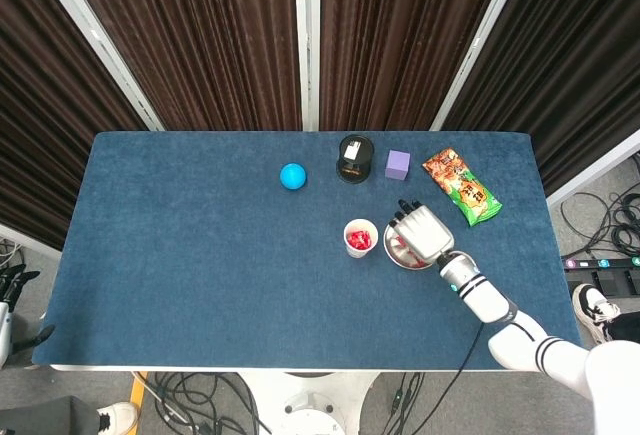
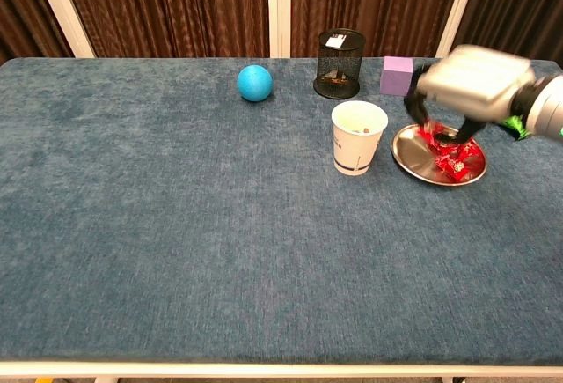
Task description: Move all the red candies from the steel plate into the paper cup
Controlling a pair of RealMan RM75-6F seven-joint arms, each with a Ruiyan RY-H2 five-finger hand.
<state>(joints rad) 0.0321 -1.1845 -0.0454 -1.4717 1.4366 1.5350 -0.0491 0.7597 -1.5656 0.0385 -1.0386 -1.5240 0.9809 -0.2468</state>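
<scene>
The steel plate [image 2: 409, 150] lies right of the white paper cup [image 2: 358, 139], with several red candies [image 2: 457, 165] on its right half. My right hand [image 2: 471, 84] hovers above the plate's far side, fingers curled down, and pinches a red candy [image 2: 435, 134] at the fingertips. In the head view the right hand [image 1: 420, 230] covers most of the plate [image 1: 392, 257], and the cup [image 1: 360, 238] beside it shows red candies inside. My left hand appears at the far left edge of the head view, off the table.
A blue ball [image 2: 255, 82], a black mesh holder [image 2: 340, 64] and a purple cube [image 2: 397, 75] stand along the far side. A snack bag [image 1: 460, 187] lies behind the plate at the right. The blue cloth stretches bare to the left and front.
</scene>
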